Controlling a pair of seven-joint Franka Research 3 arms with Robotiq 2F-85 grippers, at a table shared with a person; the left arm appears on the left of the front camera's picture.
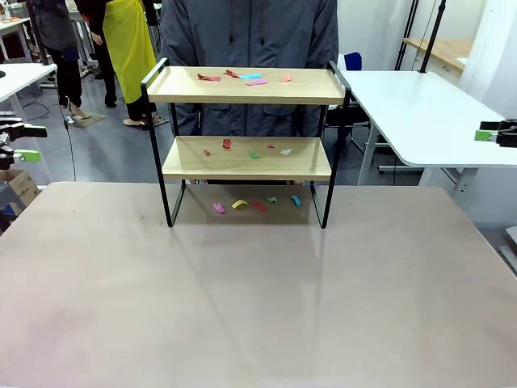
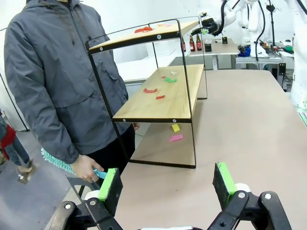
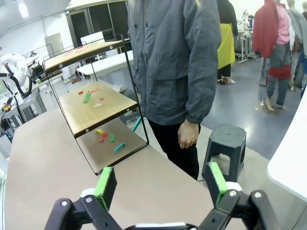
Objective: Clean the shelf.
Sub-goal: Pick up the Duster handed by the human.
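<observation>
The shelf (image 1: 246, 158) stands at the far side of the beige table, with small coloured paper scraps (image 1: 250, 78) on its top board, more on the lower board (image 1: 242, 166) and several on the tabletop beneath (image 1: 258, 204). A person in a grey jacket (image 1: 250, 36) stands right behind it and holds a teal brush (image 2: 60, 164) low in one hand. My left gripper (image 1: 31, 143) hovers open off the table's left edge; the left wrist view has its gripper (image 2: 165, 182) open on nothing, facing the shelf (image 2: 163, 98). My right gripper (image 1: 489, 133) hangs open at the far right, and its wrist view shows it (image 3: 160, 182) open toward the shelf (image 3: 96, 103).
The wide beige tabletop (image 1: 258, 299) lies bare in front of the shelf. A white table (image 1: 420, 113) stands at the back right. A black stool (image 3: 225, 139) sits on the floor beside the person. Other people stand farther back at the left (image 1: 121, 48).
</observation>
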